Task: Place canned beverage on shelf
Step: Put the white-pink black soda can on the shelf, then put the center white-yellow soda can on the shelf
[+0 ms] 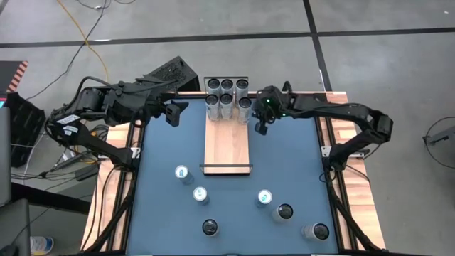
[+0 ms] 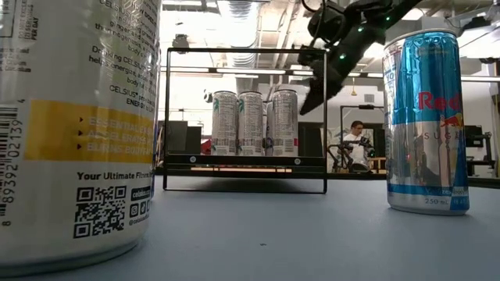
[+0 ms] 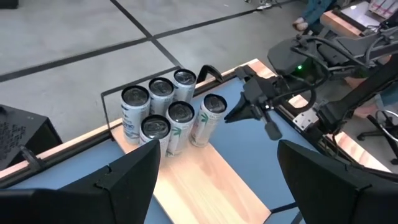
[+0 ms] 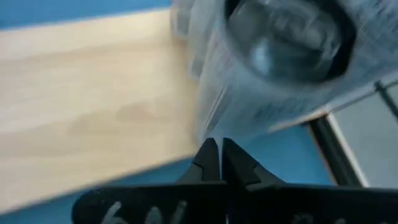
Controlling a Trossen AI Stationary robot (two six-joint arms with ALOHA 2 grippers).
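High view: shelf lies mid-table on the blue table, long axis running front to back between the arms, six cans packed at its far end, one of them at the right edge. Right gripper sits just beside that edge can, off the board over blue; fingers clenched together on nothing, per the right wrist view where the tips meet with the can just beyond. Left gripper hovers left of the shelf's far end, jaws spread wide, empty, waiting

Progress, my read: partly done. Six cans are on the shelf, near half of the board bare. Loose ones left on the table: two pale-topped cans left of centre, one dark-topped near the front edge, a blue can, two more dark-topped at front right. Six loose, so about half remain

Count: cans 12 total (6 shelved, 6 loose), shelf 1, arms 2. Low view also shows a person seated far back in the room
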